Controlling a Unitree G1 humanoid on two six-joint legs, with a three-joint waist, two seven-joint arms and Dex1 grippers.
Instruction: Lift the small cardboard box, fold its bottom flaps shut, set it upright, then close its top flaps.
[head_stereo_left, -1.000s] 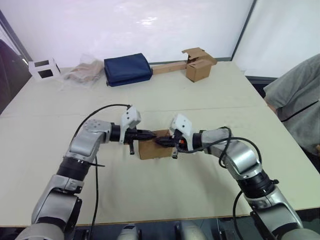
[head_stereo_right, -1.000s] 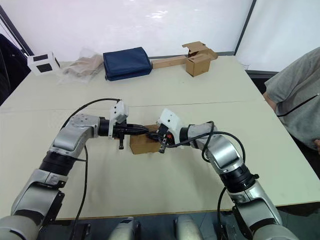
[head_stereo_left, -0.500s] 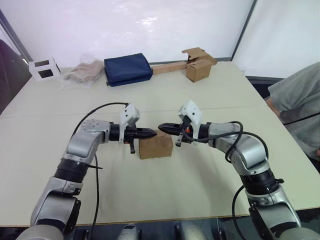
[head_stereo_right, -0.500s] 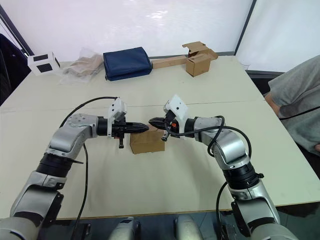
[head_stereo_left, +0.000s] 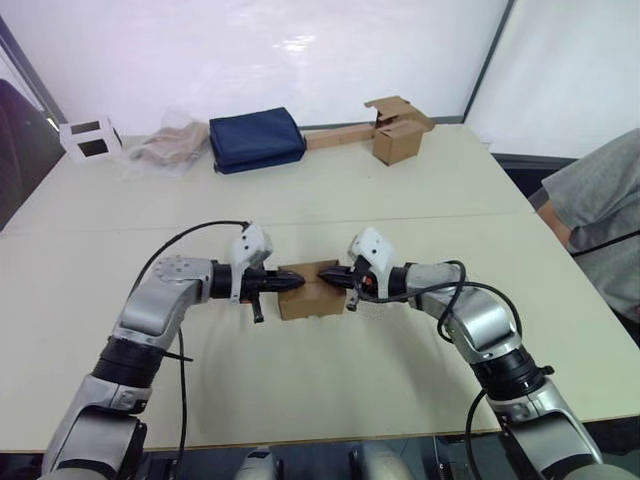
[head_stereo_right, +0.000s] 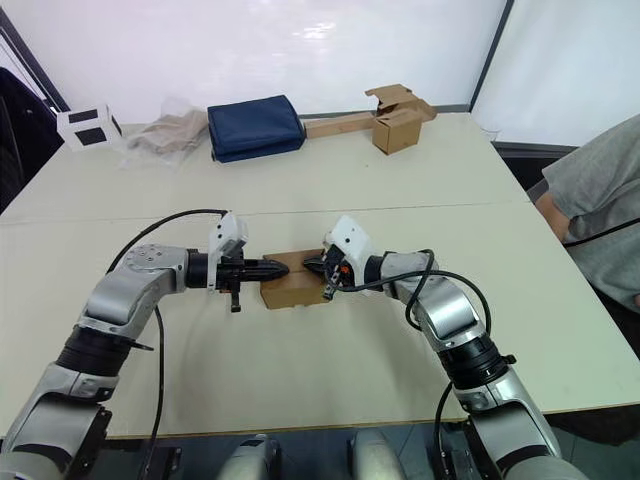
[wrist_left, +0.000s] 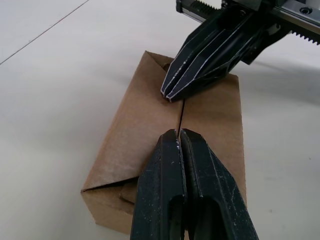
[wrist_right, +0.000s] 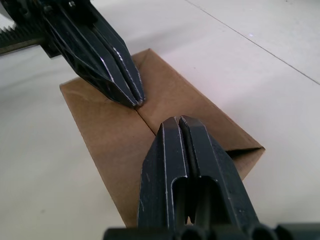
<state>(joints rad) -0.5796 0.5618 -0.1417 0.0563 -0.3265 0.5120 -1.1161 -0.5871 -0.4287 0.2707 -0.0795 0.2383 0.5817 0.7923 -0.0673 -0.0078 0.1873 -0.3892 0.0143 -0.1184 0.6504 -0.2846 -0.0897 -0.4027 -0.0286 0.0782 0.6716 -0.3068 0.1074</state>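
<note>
Brown small cardboard box (head_stereo_left: 308, 291) on the cream table (head_stereo_left: 400, 200), near the front middle, both grippers pressing its top.
Wrist views show what the head views don't: the top flaps (wrist_left: 150, 125) folded flat, meeting at a centre seam, with a corner tuck at each end. Left gripper (wrist_left: 178, 137) clenched, fingers together, tip on the seam; right gripper (wrist_right: 179, 124) likewise closed, tip down on the same seam from the opposite side, gripping nothing. Tips near each other, not touching. Head views add the far edge: navy bundle (head_stereo_left: 256, 139), second box with ragged flaps (head_stereo_left: 397, 133), white cube (head_stereo_left: 90, 138), crumpled plastic (head_stereo_left: 166, 146), a person's grey sleeve (head_stereo_left: 600, 210) at right. No readable print on anything.
</note>
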